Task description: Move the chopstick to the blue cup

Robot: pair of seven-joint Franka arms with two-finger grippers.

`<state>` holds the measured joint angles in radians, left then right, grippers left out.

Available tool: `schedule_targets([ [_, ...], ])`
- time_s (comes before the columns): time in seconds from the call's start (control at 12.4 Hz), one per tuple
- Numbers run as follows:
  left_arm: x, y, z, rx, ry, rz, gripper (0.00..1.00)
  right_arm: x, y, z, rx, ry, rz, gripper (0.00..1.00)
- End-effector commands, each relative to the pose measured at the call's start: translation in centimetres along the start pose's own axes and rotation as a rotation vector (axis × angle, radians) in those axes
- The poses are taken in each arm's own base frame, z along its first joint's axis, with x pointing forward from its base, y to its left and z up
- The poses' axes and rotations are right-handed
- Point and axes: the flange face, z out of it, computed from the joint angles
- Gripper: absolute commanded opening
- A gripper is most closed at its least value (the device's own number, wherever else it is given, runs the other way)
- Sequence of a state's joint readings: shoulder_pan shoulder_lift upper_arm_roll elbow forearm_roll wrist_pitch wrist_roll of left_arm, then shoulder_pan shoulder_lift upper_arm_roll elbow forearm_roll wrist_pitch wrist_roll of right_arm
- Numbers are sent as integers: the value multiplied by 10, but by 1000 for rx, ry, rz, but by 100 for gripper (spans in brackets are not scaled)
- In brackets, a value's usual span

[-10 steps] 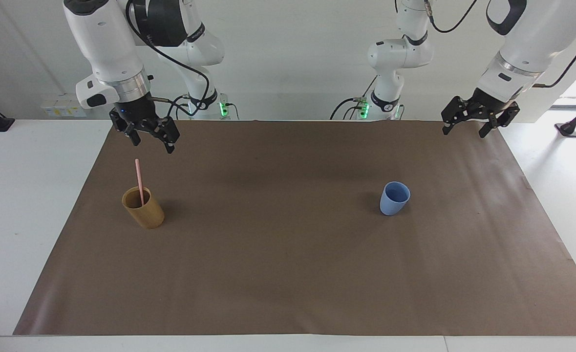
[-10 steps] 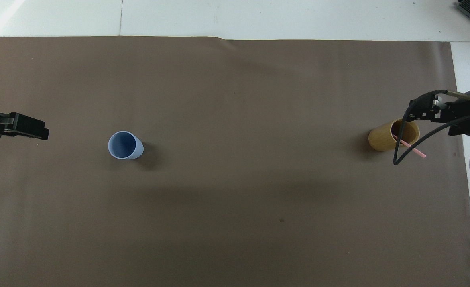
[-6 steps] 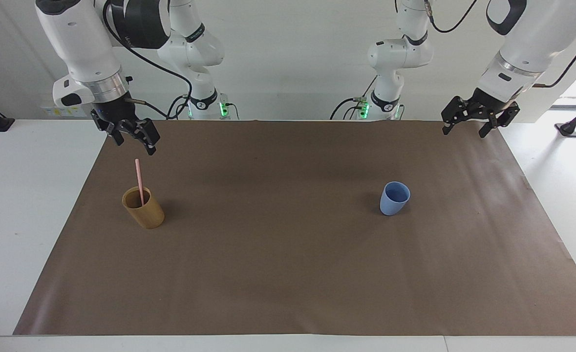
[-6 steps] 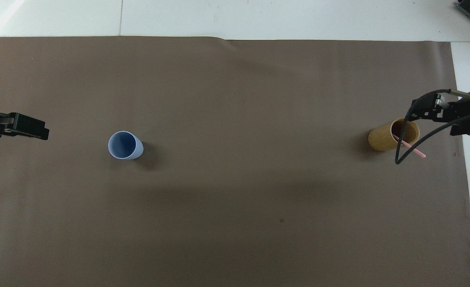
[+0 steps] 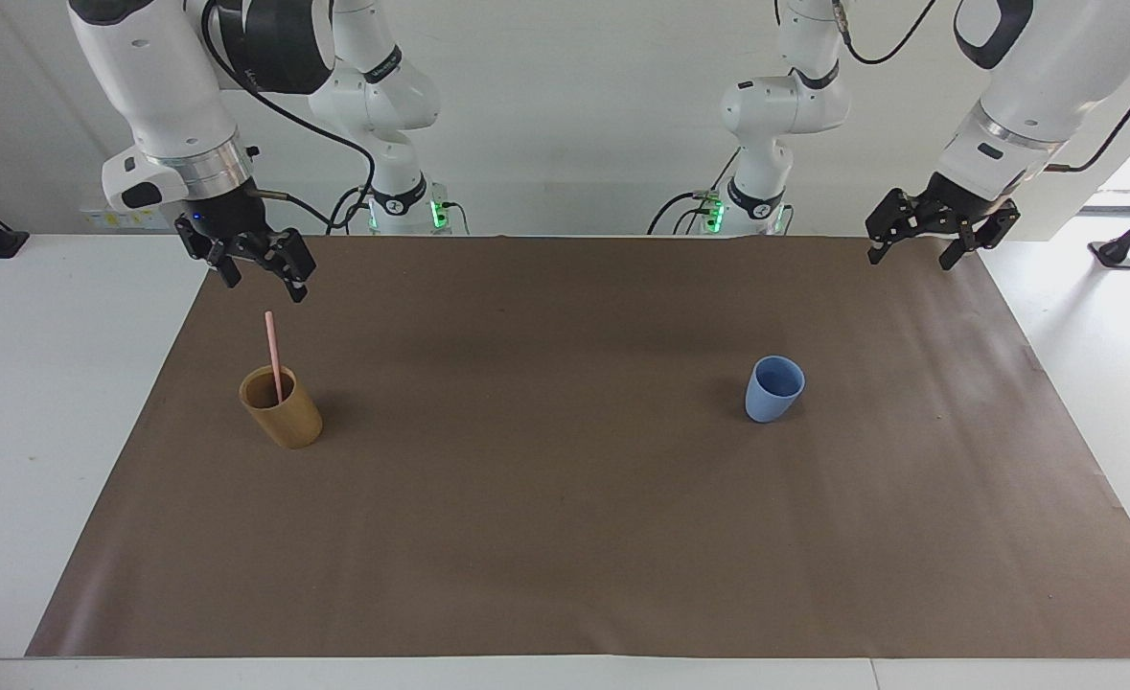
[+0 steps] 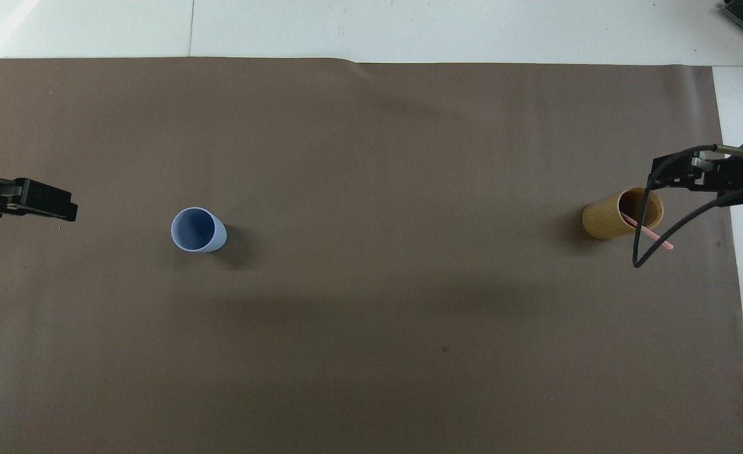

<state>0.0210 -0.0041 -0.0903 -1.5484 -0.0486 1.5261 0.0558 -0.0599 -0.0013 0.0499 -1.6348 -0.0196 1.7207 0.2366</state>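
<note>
1. While I watch, the chopstick (image 5: 273, 353) stands in the tan cup (image 5: 283, 409) (leaning on its rim) at the right arm's end; the blue cup (image 5: 773, 388) holds nothing.
2. I see the right gripper (image 5: 256, 272) spread above the stick, not touching.
3. My left gripper (image 5: 917, 246) waits, spread, over the brown mat (image 5: 565, 537) covering a white table (image 5: 57, 383).

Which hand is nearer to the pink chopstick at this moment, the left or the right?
The right hand. It hangs open in the air just above the chopstick, which stands in the tan cup. The left hand waits open at the table's other end, past the blue cup.
</note>
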Motion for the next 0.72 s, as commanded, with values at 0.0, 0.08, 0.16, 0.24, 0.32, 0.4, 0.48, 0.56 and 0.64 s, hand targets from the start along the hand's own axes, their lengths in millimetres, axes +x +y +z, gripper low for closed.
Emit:
schedule_targets([
  [0.0, -7, -3, -4, 13, -5, 0, 100, 2, 2, -5, 22, 6, -50, 100],
  [0.08, -7, -4, -5, 13, -4, -1, 100, 2, 0, -5, 21, 8, -53, 100],
  [0.16, -7, -3, -5, 15, -4, 2, 100, 0, -3, -6, 21, 7, -55, 100],
  [0.24, -7, -3, -5, 13, -5, 2, 100, -2, -5, -5, 21, 5, -56, 100],
  [0.32, -7, -3, -5, 13, -4, 0, 100, -2, -5, -5, 21, 5, -56, 100],
  [0.4, -7, -4, -5, 13, -4, -1, 100, -1, -6, -6, 22, 10, -56, 100],
  [0.48, -7, -3, -5, 13, -5, 0, 100, -1, -7, -6, 23, 10, -55, 100],
  [0.56, -7, -3, -5, 13, -4, 0, 100, -1, -7, -6, 23, 11, -53, 100],
  [0.64, -7, -3, -5, 13, -4, 2, 100, 0, -5, -6, 23, 11, -50, 100],
])
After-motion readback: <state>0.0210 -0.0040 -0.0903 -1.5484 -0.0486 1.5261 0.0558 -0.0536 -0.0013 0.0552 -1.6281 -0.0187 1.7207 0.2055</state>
